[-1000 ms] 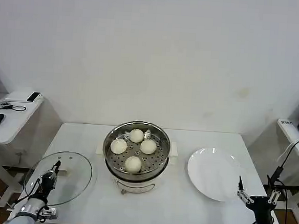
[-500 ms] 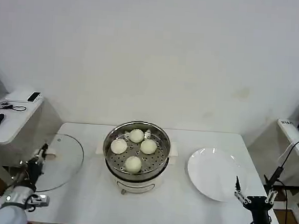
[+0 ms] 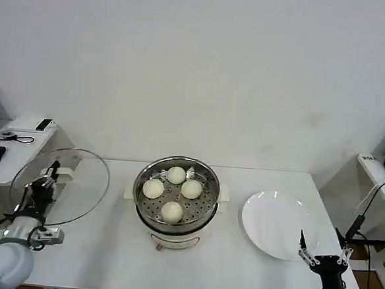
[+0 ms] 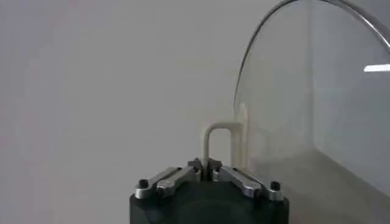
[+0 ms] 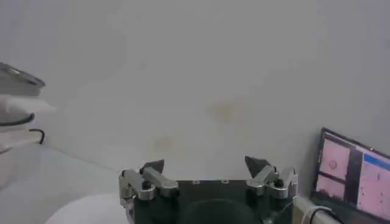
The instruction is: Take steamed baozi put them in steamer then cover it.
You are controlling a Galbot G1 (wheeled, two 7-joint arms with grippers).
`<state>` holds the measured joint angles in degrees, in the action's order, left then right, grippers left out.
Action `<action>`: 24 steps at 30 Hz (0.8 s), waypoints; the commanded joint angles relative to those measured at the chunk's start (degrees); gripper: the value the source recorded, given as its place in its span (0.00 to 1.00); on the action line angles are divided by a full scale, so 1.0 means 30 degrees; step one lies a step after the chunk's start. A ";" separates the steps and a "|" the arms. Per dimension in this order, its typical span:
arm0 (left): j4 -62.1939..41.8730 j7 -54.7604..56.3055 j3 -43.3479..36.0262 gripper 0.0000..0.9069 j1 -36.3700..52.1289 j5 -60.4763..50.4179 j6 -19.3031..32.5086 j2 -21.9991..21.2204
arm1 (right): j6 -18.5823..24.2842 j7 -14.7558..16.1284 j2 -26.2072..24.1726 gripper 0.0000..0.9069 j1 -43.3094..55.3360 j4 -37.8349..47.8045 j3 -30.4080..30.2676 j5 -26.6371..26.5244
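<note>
no legible text, labels, brands or numbers anywhere

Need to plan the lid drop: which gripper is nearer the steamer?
Left. The left gripper holds the cover just beside the steamer; the right gripper waits beyond the plate.

White plate (image 3: 276, 224) on the table (image 3: 236, 273); side desks flank it.
</note>
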<state>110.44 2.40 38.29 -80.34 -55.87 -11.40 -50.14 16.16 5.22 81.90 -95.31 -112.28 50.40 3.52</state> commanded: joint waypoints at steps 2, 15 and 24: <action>0.1403 -0.0600 -0.7540 0.00 0.4217 0.0445 -0.3054 0.0656 | 0.0029 -0.0109 0.0185 1.00 0.0274 0.0341 -0.0449 0.0477; 0.0287 -0.2092 -1.3436 0.00 0.9895 -0.0937 -0.4790 -0.2423 | 0.0083 -0.0226 0.1006 1.00 0.0241 0.0489 -0.1437 0.1636; -0.0696 -0.3703 -1.5383 0.00 1.1170 -0.2346 -0.5317 -0.3605 | 0.0202 -0.0271 0.1266 1.00 0.0272 0.0718 -0.1589 0.2021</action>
<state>110.34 -4.54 3.14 -54.65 -59.26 -24.75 -56.49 16.65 4.48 84.95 -94.52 -110.45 46.50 8.21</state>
